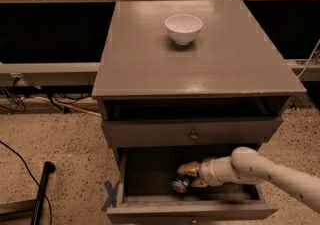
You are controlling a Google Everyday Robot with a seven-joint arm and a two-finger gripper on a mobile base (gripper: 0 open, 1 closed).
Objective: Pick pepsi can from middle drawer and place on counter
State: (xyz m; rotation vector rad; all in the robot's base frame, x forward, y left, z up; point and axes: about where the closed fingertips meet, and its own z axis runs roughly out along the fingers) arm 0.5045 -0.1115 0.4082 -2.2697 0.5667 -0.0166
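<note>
Evidently reaching in from the right to pass under the upper drawer front (150, 133), the gripper (187, 175) sits low inside the open middle drawer (121, 181), against the pepsi can (179, 184). Whether it has clamped the can cannot be told. The can seems tipped, its long axis slanting and its silver end facing front-left.

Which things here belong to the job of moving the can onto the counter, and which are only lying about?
Job: pepsi can, middle drawer, counter, gripper at the can in the drawer.
Lying about: white bowl on counter, shut upper drawer, black pole on floor.
</note>
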